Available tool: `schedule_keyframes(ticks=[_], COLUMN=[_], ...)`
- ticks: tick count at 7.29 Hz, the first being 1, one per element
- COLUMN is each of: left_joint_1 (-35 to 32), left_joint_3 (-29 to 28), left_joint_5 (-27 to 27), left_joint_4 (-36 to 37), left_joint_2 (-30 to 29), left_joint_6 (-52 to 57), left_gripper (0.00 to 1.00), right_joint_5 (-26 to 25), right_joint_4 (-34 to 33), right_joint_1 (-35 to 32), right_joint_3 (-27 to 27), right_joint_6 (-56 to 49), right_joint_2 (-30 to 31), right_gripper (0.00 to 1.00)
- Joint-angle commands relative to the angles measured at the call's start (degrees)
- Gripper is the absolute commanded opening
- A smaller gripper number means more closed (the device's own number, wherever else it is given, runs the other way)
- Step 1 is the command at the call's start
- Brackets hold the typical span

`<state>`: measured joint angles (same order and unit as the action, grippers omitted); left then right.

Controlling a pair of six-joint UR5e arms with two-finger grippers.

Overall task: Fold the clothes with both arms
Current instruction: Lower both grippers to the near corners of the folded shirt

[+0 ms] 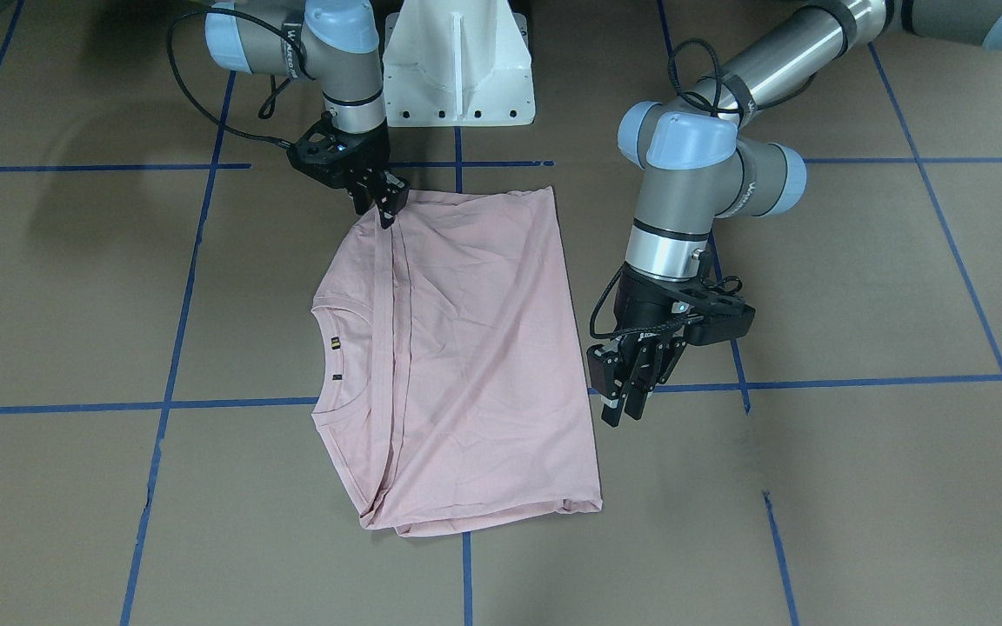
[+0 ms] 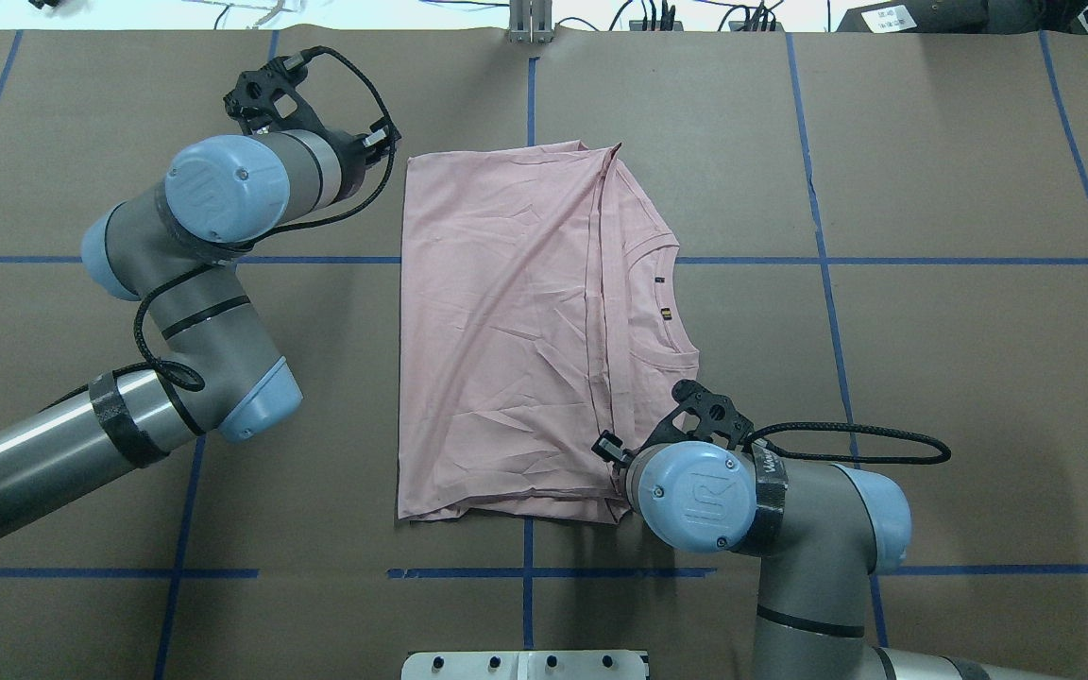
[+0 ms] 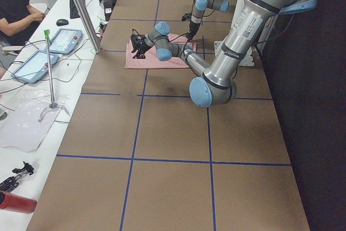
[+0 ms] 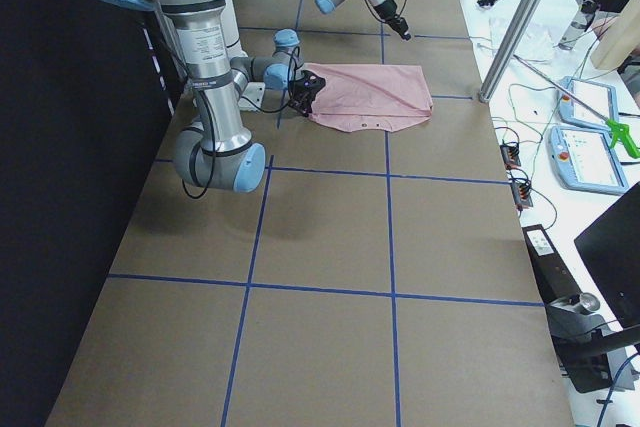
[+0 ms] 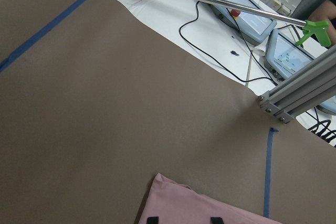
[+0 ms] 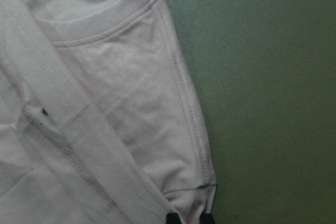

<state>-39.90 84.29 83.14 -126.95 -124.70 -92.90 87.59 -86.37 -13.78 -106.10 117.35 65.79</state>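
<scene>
Pink and thin, the T-shirt [image 2: 506, 331] lies flat in the middle of the paper-covered table [image 2: 931, 378]. Its sleeves are turned in and its collar [image 2: 671, 293] points to the robot's right. I judge it very light and completely limp. It has no stiffness, so any part that is not held will sag and wrinkle, and it may drag on the paper.

The best places to take hold are the corners and the stitched edges, where the cloth is doubled and gives the fingers more to bite. Two corners of one side, lifted together, should keep the fold straight.

The right gripper [image 1: 384, 209] stands at the shoulder corner nearest the robot. Its jaws are narrow with cloth between the tips, but I cannot tell if they really pinch it. The left gripper [image 1: 627, 404] hangs just beside the hem edge, jaws a little apart, holding nothing.
</scene>
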Motion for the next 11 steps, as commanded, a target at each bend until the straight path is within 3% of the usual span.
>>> schedule_keyframes(ticks=[1,2,3,4,5,6,8,11], left_joint_1=[0.00,0.00,0.35,1.31,6.63,11.90,20.96,28.46], left_joint_3=[0.26,0.79,4.79,11.19,20.73,25.01,25.66,25.58], left_joint_5=[0.00,0.00,0.43,4.79,5.09,3.10,2.55,2.46], left_joint_4=[0.12,0.21,4.04,10.17,12.49,12.51,13.56,17.79], left_joint_2=[-0.02,0.07,0.33,2.42,8.71,14.25,17.03,16.94], left_joint_6=[0.00,-0.09,-2.26,-6.90,-11.64,-15.86,-22.64,-27.59], left_gripper=[0.44,0.44,0.44,0.44,0.47,0.50,0.61,0.61], right_joint_5=[0.04,0.04,0.30,0.47,0.48,0.48,0.39,0.47], right_joint_4=[-0.11,-0.46,-0.47,-0.55,-0.47,-0.47,-0.47,-0.47], right_joint_1=[-0.01,-0.19,-0.63,-0.80,-0.72,-0.89,-0.89,-0.98], right_joint_3=[-0.68,-0.77,-1.64,-3.65,-3.76,-3.85,-3.94,-3.94], right_joint_6=[-0.01,-0.01,-0.10,-0.19,-0.10,-0.28,-0.28,-0.28], right_joint_2=[-0.22,-0.14,-0.05,0.30,0.39,0.39,0.48,0.39], right_gripper=[0.00,0.00,0.00,0.00,0.00,0.00,0.00,0.00])
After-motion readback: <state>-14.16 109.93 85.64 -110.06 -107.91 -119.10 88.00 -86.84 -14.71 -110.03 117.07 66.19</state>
